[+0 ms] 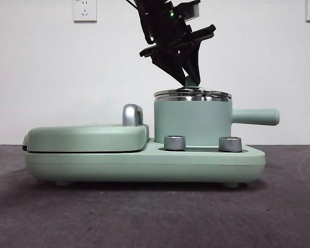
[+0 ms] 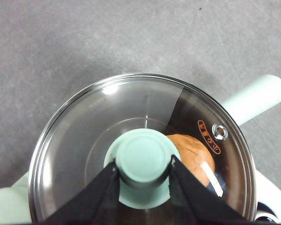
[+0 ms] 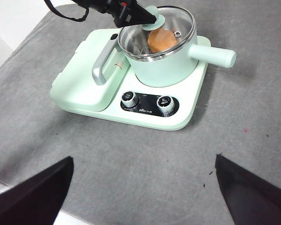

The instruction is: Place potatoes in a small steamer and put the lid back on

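Resting on the mint-green steamer (image 1: 192, 121), the glass lid's (image 2: 131, 108) round knob (image 2: 144, 157) is clamped by the left gripper (image 2: 144, 171); grey matte tabletop (image 3: 225, 140) below.

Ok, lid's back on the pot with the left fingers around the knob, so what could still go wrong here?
1. The left gripper is closed on the knob; lifting away before opening would likely pull the lid off the pot again.
2. A sideways pull could shift the pot, whose handle overhangs the cooker base.

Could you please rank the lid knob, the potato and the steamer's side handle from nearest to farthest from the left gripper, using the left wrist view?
1. Lid knob, between the left gripper jaws.
2. Potato, under the glass beside the knob.
3. Side handle, outside the rim.
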Robot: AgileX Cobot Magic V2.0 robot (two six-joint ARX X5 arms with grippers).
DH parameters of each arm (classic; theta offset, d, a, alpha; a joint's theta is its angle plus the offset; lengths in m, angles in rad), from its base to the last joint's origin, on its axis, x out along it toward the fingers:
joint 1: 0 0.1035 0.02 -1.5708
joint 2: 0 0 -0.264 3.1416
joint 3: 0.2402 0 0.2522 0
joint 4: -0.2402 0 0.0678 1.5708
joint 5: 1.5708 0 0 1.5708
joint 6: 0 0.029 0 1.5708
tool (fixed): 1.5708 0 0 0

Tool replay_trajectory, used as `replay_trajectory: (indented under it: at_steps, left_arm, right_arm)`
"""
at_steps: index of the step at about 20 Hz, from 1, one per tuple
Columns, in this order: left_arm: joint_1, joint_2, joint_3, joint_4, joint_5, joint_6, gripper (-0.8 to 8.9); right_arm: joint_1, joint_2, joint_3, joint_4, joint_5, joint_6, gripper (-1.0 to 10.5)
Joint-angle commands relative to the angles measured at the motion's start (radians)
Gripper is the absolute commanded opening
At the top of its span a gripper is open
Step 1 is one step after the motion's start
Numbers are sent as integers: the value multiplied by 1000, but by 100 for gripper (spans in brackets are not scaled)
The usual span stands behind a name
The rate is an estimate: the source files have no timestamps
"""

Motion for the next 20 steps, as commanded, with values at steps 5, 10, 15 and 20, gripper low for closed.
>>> replay_trajectory:
  at_steps: [5, 10, 15, 20]
  left_arm:
    - [0, 50, 10, -34, 138, 146, 31]
    - [8, 50, 10, -37, 146, 123, 35]
    - [25, 35, 13, 7, 145, 18, 537]
    - [58, -64, 25, -88, 145, -60, 599]
  right_arm:
    - [7, 3, 9, 11, -3, 15, 481]
    - [7, 4, 9, 11, -3, 22, 481]
    - [7, 4, 9, 11, -3, 22, 481]
    - [7, 4, 9, 11, -3, 20, 481]
